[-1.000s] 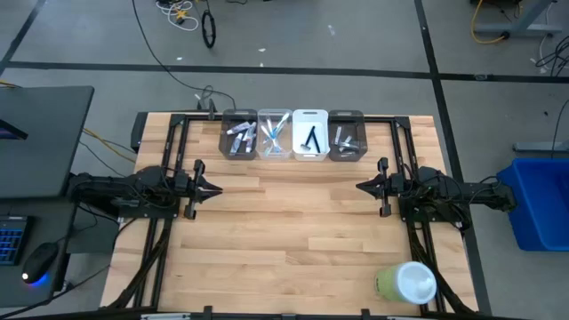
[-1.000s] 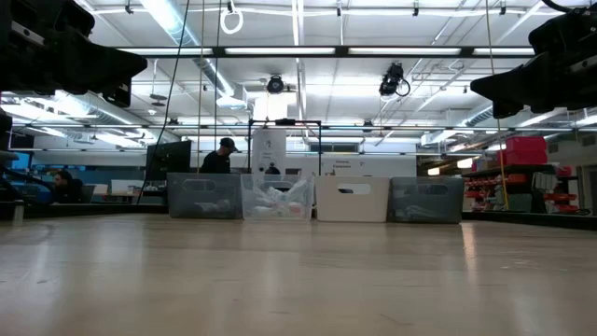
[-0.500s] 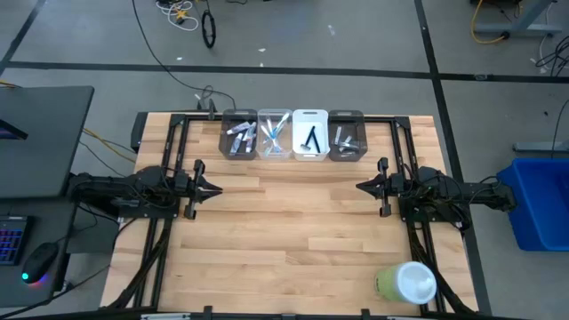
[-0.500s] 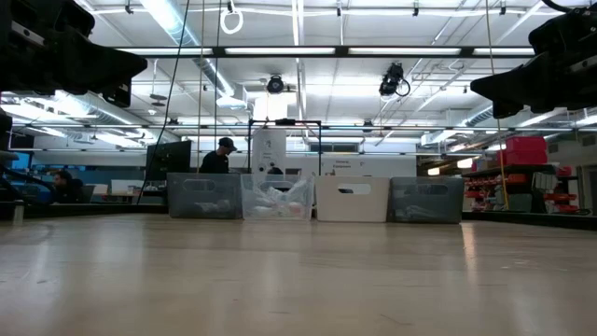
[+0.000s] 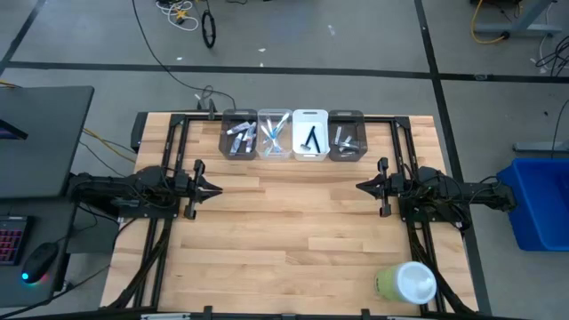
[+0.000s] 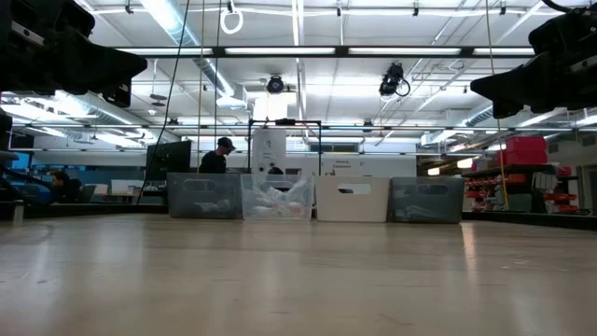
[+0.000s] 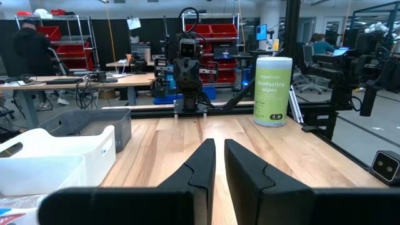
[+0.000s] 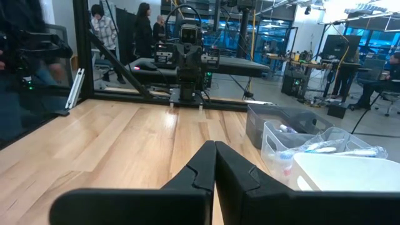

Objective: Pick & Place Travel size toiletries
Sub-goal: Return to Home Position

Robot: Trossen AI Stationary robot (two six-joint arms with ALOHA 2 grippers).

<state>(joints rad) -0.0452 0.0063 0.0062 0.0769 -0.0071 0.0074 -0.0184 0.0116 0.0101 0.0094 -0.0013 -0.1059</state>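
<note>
Nothing loose is left on the counter. The travel size toiletries all lie in the row of four bins at its far edge: left black bin, transparent bin, white bin and right black bin. They sit jumbled, with no shared long axis.

The left jaws hang over the counter's left side, barely parted, with only a thin slit between them and nothing held. The right jaws hang opposite, pressed together and empty. The two point at each other, so the bins lie off to the side of both. The left is nearer the black and transparent bins, the right nearer the other two. With no item to fetch, I judge the arms parked. A disinfecting wipes canister stands at the near right corner.
</note>
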